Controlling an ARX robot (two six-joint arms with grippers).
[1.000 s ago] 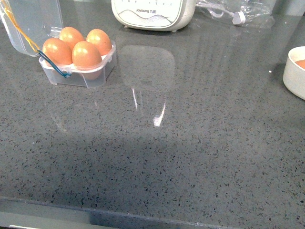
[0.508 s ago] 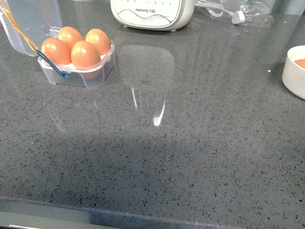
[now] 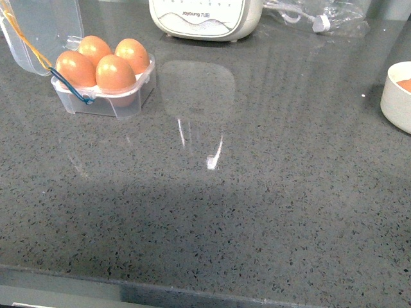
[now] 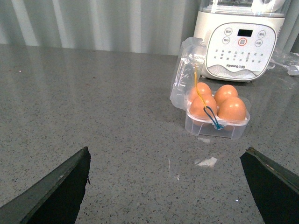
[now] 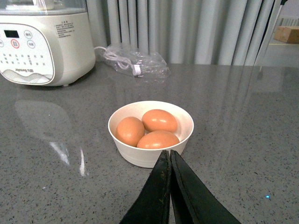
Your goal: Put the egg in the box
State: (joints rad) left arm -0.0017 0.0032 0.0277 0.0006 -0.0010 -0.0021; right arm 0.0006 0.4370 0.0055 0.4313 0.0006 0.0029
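Observation:
The box [image 3: 106, 102] is a clear plastic case at the counter's far left, its hinged lid [image 3: 42, 29] standing open behind it. Several orange-brown eggs [image 3: 114, 72] fill its slots, and a blue loop hangs at its front. In the left wrist view the box [image 4: 216, 127] lies ahead of my open left gripper [image 4: 167, 150], which holds nothing and is well short of it. My right gripper [image 5: 167, 154] is shut and empty, just in front of a white bowl [image 5: 140, 156] holding three more brown eggs [image 5: 159, 120]. Neither arm shows in the front view.
A white Joyoung appliance [image 3: 205, 18] stands at the back, close to the box. A clear bag with a cable [image 3: 321, 19] lies at the back right. The bowl's rim [image 3: 393, 96] shows at the right edge. Grey speckled counter [image 3: 225, 212] stretches between box and bowl.
The front view has shifted by a few pixels. Nothing on the counter has moved.

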